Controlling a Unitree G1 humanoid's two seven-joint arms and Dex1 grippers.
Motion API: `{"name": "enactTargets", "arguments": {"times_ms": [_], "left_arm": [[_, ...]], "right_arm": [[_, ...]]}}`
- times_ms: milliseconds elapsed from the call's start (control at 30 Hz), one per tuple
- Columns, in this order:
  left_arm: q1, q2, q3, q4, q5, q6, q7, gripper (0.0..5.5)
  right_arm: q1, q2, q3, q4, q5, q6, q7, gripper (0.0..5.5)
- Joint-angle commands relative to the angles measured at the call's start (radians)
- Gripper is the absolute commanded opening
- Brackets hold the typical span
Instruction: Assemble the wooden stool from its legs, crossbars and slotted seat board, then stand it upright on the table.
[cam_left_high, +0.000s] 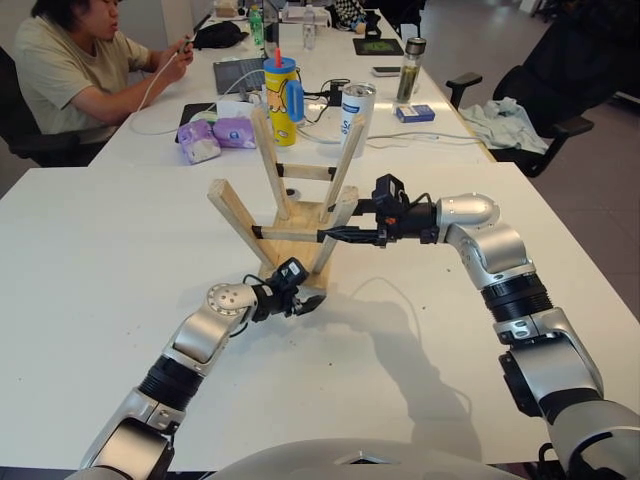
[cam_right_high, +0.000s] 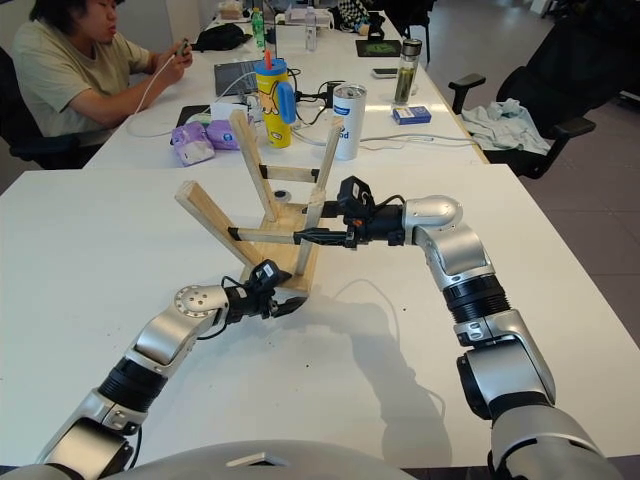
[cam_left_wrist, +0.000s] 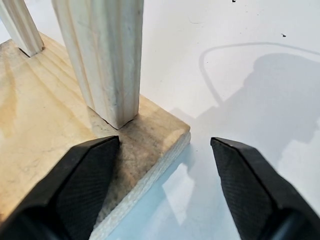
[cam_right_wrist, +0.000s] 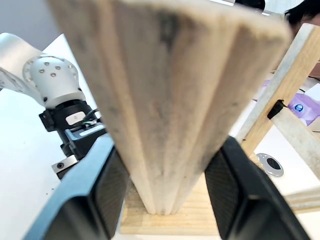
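White counter (cam_left_high: 90, 270), stool (cam_left_high: 285, 210) upside down. Right claw (cam_left_high: 332, 236) clamped on a leg (cam_right_wrist: 160, 125); left claw (cam_left_wrist: 165, 145) apart at seat board (cam_left_wrist: 45, 130) corner. Likely stiff, light wood; grip legs.

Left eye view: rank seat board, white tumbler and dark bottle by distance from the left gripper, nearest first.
1. Seat board: right at the left gripper, whose open fingers sit at its near corner.
2. White tumbler: well beyond, farther back and slightly right.
3. Dark bottle: farthest back, further right.
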Motion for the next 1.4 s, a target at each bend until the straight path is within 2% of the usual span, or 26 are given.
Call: {"name": "enactTargets", "arguments": {"times_ms": [33, 133, 300, 367, 467, 600, 700, 767, 833, 933, 967, 1033, 1100, 1267, 1367, 1400], "left_arm": [[0.054, -0.005, -0.035, 0.108, 0.035, 0.093, 0.001, 3.40], [0.048, -0.016, -0.020, 0.128, 0.045, 0.086, 0.025, 3.40], [0.045, -0.024, -0.009, 0.151, 0.054, 0.085, 0.050, 3.40], [0.046, -0.026, -0.003, 0.156, 0.053, 0.084, 0.056, 3.40], [0.050, -0.021, 0.003, 0.159, 0.054, 0.081, 0.057, 3.40], [0.054, -0.011, 0.001, 0.160, 0.055, 0.076, 0.043, 3.40], [0.057, -0.008, -0.003, 0.156, 0.055, 0.076, 0.037, 3.40], [0.059, -0.008, -0.009, 0.157, 0.056, 0.075, 0.031, 3.40], [0.056, -0.011, -0.013, 0.158, 0.058, 0.075, 0.028, 3.40], [0.046, -0.019, -0.015, 0.162, 0.059, 0.076, 0.028, 3.40], [0.043, -0.022, -0.015, 0.162, 0.059, 0.077, 0.029, 3.40], [0.041, -0.026, -0.016, 0.162, 0.058, 0.079, 0.031, 3.40], [0.050, -0.029, -0.009, 0.158, 0.055, 0.080, 0.037, 3.40], [0.060, -0.096, 0.042, 0.128, 0.051, 0.043, 0.133, 3.40], [0.086, -0.132, 0.110, -0.019, 0.042, -0.057, 0.214, 3.40], [0.110, -0.128, 0.113, -0.105, 0.049, -0.101, 0.221, 3.40]], "right_arm": [[0.022, 0.054, -0.039, 0.027, 0.021, 0.057, -0.036, 2.82], [0.037, 0.033, -0.044, -0.022, 0.009, 0.071, -0.024, 3.37], [0.178, -0.123, 0.002, -0.104, -0.089, 0.115, 0.011, 3.37], [0.226, -0.178, -0.028, -0.116, -0.093, 0.113, 0.012, 3.37], [0.181, -0.138, -0.215, -0.193, 0.102, 0.255, -0.043, 3.37], [-0.016, -0.014, -0.471, -0.377, 0.513, 0.494, -0.268, 3.37], [-0.140, 0.075, -0.537, -0.478, 0.688, 0.527, -0.452, 3.37], [-0.156, 0.159, -0.506, -0.513, 0.696, 0.506, -0.548, 3.37], [-0.101, 0.221, -0.416, -0.501, 0.624, 0.514, -0.627, 3.37], [0.101, 0.175, -0.058, -0.372, 0.284, 0.521, -0.715, 3.37], [0.155, 0.162, 0.017, -0.312, 0.203, 0.517, -0.742, 3.37], [0.214, 0.156, 0.042, -0.278, 0.133, 0.459, -0.749, 3.37], [0.182, 0.173, -0.026, -0.299, 0.138, 0.384, -0.742, 3.37], [-0.003, 0.217, -0.301, -0.342, 0.288, 0.244, -0.727, 3.37], [-0.022, 0.208, -0.383, -0.373, 0.313, 0.237, -0.752, 3.37], [-0.004, 0.205, -0.393, -0.390, 0.302, 0.236, -0.766, 3.18]]}}
